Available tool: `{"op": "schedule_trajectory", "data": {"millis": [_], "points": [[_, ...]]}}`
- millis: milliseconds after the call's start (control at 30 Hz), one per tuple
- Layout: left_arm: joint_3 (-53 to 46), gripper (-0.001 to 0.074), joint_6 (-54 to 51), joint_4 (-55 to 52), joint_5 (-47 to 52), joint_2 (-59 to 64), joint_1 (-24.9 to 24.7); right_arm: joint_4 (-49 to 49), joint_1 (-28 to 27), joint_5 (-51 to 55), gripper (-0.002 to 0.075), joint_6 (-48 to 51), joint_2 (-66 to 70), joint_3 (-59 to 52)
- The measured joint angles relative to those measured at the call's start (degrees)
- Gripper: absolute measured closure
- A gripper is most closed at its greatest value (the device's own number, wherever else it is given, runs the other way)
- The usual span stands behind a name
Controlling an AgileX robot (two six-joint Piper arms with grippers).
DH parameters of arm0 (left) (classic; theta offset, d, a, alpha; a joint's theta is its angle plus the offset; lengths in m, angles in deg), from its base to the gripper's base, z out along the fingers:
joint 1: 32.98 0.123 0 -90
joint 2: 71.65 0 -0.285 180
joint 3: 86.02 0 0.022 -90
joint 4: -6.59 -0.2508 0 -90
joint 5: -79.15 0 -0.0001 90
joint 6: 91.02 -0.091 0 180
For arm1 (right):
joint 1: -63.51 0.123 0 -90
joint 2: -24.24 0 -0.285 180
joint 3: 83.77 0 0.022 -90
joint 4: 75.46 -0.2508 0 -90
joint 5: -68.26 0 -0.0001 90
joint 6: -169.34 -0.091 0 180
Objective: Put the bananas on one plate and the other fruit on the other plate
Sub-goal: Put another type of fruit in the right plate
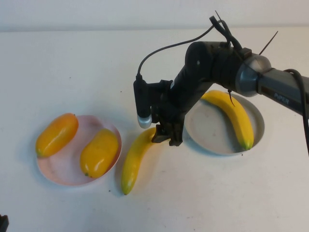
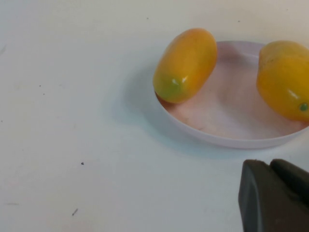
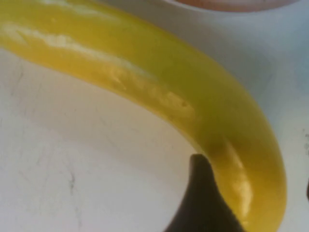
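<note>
One banana [image 1: 134, 157] lies on the table between the plates. The other banana [image 1: 234, 116] rests in the grey plate [image 1: 205, 130]. Both stubby orange-yellow fruits [image 1: 57, 134] [image 1: 99, 152] sit in the pink plate [image 1: 63, 169]. My right gripper [image 1: 168, 139] is low over the loose banana's end nearest the grey plate. In the right wrist view its jaws [image 3: 251, 174] straddle that banana [image 3: 159, 92], open; one finger is against it and the other stands apart. My left gripper [image 2: 270, 166] is shut and empty, near the pink plate [image 2: 227, 125] and the fruits [image 2: 186, 65] [image 2: 285, 79].
The right arm reaches in from the right over the grey plate's far-left rim. The white table [image 1: 217, 193] is bare in front of both plates. The pink plate's rim [image 3: 231, 5] shows just beyond the banana in the right wrist view.
</note>
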Motion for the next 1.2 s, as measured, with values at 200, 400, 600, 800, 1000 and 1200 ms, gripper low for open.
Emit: {"op": "schedule_trajectory", "data": {"millis": [200,400,600,800,1000,1200], "points": [[0.0,0.0734,0.0,0.0,0.0,0.0,0.0,2.44,0.0,0.13,0.0325,0.0,0.0,0.0],[0.0,0.0734,0.0,0.0,0.0,0.0,0.0,5.34,0.0,-1.23,0.0325,0.0,0.03,0.0],[0.0,0.0734,0.0,0.0,0.0,0.0,0.0,6.2,0.0,-2.48,0.0328,0.0,1.59,0.05],[0.0,0.0734,0.0,0.0,0.0,0.0,0.0,6.32,0.0,-2.74,0.0328,0.0,3.55,0.14],[0.0,0.0734,0.0,0.0,0.0,0.0,0.0,6.11,0.0,-2.75,0.0396,0.0,3.71,0.28],[0.0,0.0734,0.0,0.0,0.0,0.0,0.0,6.11,0.0,-2.14,0.0435,-2.3,3.25,0.28]]}}
